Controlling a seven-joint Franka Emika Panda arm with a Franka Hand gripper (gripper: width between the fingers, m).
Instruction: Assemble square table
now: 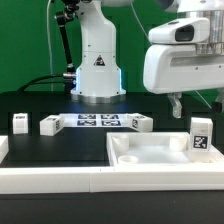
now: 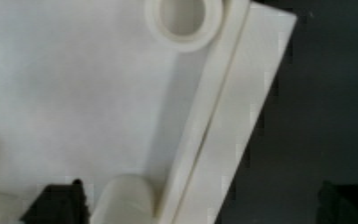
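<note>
Black tabletop [image 1: 30, 105], white square slab [image 1: 160, 155], tagged legs [image 1: 50, 124], marker board [image 1: 98, 121], jaws spread apart over slab edge.

1 sq slab [image 1: 165, 150], 4 leg blocks [image 1: 20, 122] [image 1: 50, 124] [image 1: 138, 123] [image 1: 200, 138], 1 marker board [image 1: 98, 121], 1 rail [image 1: 50, 181].

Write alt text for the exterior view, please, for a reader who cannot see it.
A white robot arm's open gripper hangs over a white square slab at the exterior view's right, and one tagged leg stands upright on the slab. Three more legs sit on the black table behind, flanking the marker board.
</note>
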